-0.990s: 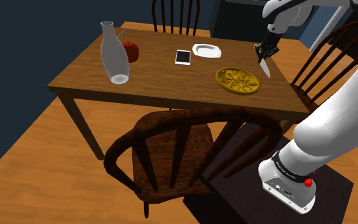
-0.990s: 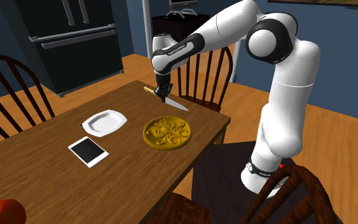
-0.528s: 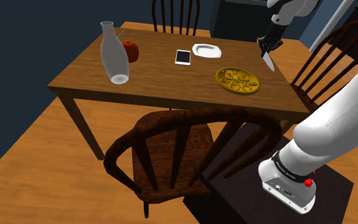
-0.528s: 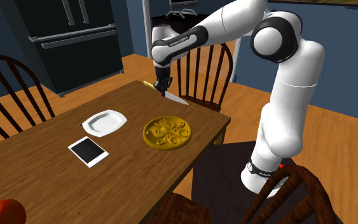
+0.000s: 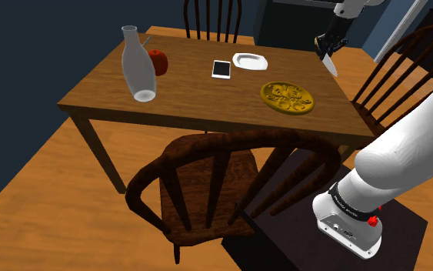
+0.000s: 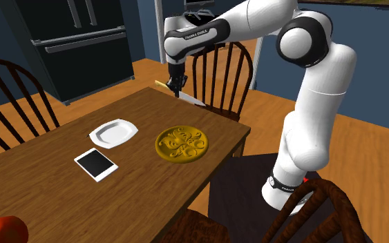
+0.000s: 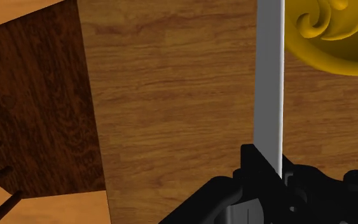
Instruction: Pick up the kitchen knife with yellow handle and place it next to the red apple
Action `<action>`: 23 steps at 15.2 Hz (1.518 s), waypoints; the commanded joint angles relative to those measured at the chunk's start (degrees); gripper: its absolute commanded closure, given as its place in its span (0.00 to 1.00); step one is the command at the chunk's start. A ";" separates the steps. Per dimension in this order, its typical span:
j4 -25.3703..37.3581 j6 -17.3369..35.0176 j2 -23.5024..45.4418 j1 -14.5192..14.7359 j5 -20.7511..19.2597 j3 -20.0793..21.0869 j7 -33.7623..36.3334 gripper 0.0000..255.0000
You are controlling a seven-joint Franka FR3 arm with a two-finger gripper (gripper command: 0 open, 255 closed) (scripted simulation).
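Presently:
1. Hand point(image 5: 327, 46) closed on the knife point(image 5: 330, 66), held clear above the table point(image 5: 199, 96) so the blade cannot drag.
2. Apple point(image 5: 158, 61) sits at the far end beside the bottle point(image 5: 138, 65); the carry likely spans the table.

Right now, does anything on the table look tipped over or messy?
Nothing looks spilled or tipped. The bottle, apple, small plate and yellow dish all rest upright on the table. The one odd thing is the knife: it hangs slanted in the air, clasped by the gripper.
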 commanded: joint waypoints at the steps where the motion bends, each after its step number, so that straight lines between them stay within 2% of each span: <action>1: 1.20 -1.46 -0.26 0.00 -0.12 -0.01 0.04 1.00; 12: 8.59 -9.54 -1.02 0.06 -0.46 0.03 0.27 1.00; 23: 3.31 -8.86 -5.73 7.48 -2.20 8.15 16.23 1.00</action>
